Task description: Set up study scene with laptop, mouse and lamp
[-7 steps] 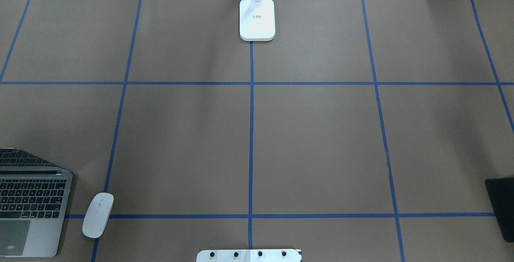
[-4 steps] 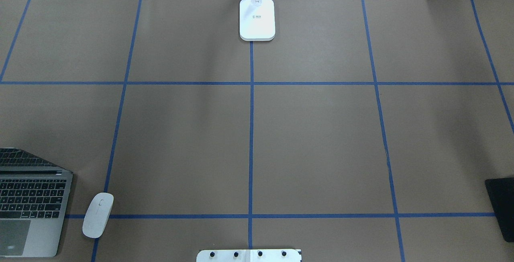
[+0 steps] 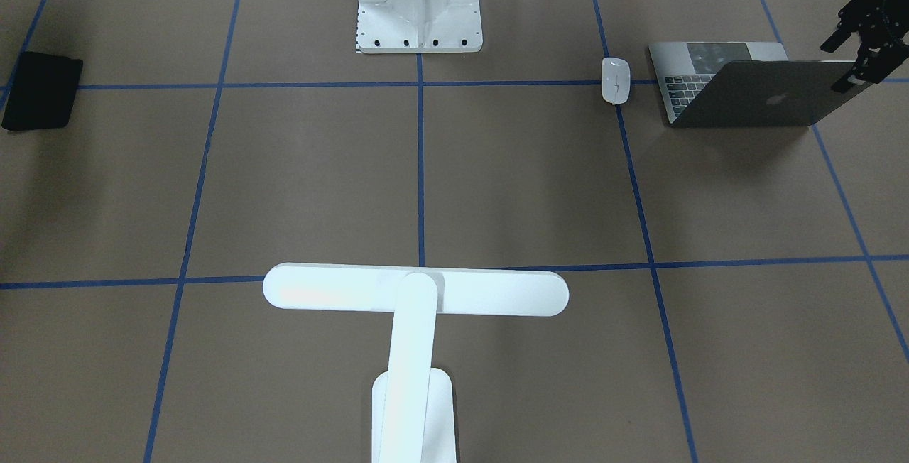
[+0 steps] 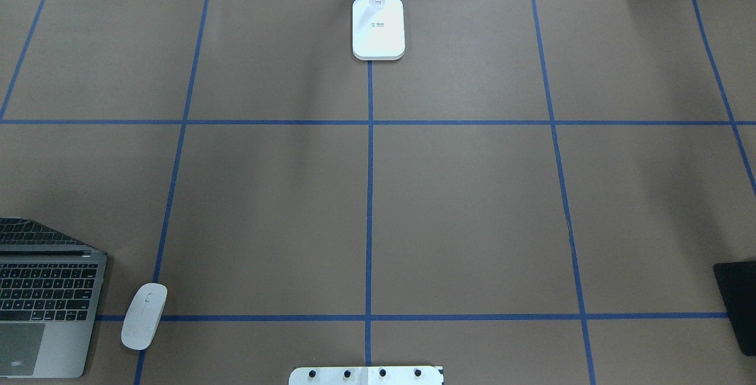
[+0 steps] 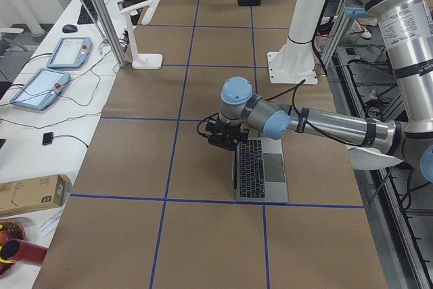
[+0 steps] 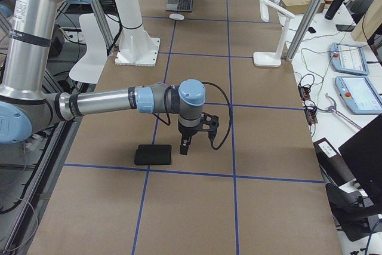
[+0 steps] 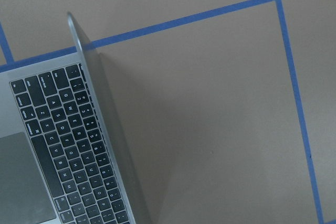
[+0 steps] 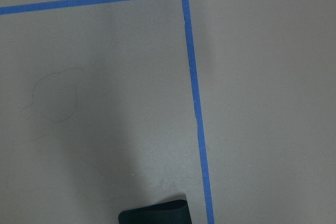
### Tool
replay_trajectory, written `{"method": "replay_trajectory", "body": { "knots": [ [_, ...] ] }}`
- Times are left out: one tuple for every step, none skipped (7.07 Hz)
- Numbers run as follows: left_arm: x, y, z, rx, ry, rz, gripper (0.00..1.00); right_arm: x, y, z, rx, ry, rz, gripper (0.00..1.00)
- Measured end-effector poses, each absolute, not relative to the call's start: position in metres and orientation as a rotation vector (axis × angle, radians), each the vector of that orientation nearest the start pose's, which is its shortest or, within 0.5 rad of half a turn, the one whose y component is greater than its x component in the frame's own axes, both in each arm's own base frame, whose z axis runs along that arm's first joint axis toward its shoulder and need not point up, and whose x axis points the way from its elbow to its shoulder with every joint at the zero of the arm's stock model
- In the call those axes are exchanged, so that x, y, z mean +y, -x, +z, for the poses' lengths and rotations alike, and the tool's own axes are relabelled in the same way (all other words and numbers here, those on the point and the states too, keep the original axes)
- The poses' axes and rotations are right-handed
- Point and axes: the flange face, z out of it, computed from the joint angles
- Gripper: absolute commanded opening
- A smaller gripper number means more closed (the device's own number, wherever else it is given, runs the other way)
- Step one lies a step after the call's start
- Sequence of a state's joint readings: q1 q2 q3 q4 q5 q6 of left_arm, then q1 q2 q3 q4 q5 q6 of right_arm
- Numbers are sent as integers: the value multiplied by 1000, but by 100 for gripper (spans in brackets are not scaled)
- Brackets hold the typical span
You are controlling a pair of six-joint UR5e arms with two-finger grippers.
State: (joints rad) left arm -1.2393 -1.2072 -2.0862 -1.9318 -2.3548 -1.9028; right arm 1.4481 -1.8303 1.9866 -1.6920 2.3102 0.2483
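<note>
Overhead view, last second: no change. The slim dark-grey metal laptop [image 4: 53, 296] sits open at 8 o'clock on the brown paper-covered worktop [image 4: 472, 196], in the same spot and at the same lid angle. The small white glossy oval mouse [image 4: 144, 316] lies just beside it on its 3 o'clock side, over a blue tape crossing, unmoved. Neither arm enters this view.

Left tool [image 3: 845, 62]: in the front-facing view it hangs at the outer top corner of the laptop lid, fingers standing apart. Contact with the lid cannot be read. The left wrist view looks down the lid's thin edge, with keys on one side and bare paper on the other. No fingers show there.

Right tool [image 6: 196, 144]: seen only from the right-end camera, well above the paper just beside the black flexible mat [image 6: 153, 154] at 4 o'clock. Spread or pressed together: spread.

Farthest out, the white T-shaped desk lamp [image 4: 378, 28] stands at 12 o'clock at the far edge, its base on the centre tape line, well apart from laptop and mouse.

Reading: with a still second, nothing is carried yet, and all three items appear still to be placed. The likely next step is closing on the laptop lid and shifting the laptop toward the centre. Risk: the lid is thin, and the hinge may swing under a pull at one corner.
</note>
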Motion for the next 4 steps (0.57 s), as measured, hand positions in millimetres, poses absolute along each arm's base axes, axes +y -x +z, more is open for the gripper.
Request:
{"method": "replay_trajectory", "body": {
  "knots": [
    [-360, -67, 515, 802, 497, -1265, 100, -385, -19, 583, -735, 105, 106, 100],
    [-359, -76, 518, 774, 479, -1267, 100, -385, -19, 583, -736, 105, 105, 100],
    [-358, -83, 520, 757, 469, -1262, 100, -384, -19, 583, -736, 105, 105, 100],
    [-356, -89, 521, 744, 463, -1251, 99, -384, -19, 582, -738, 105, 105, 100]
  ]
}}
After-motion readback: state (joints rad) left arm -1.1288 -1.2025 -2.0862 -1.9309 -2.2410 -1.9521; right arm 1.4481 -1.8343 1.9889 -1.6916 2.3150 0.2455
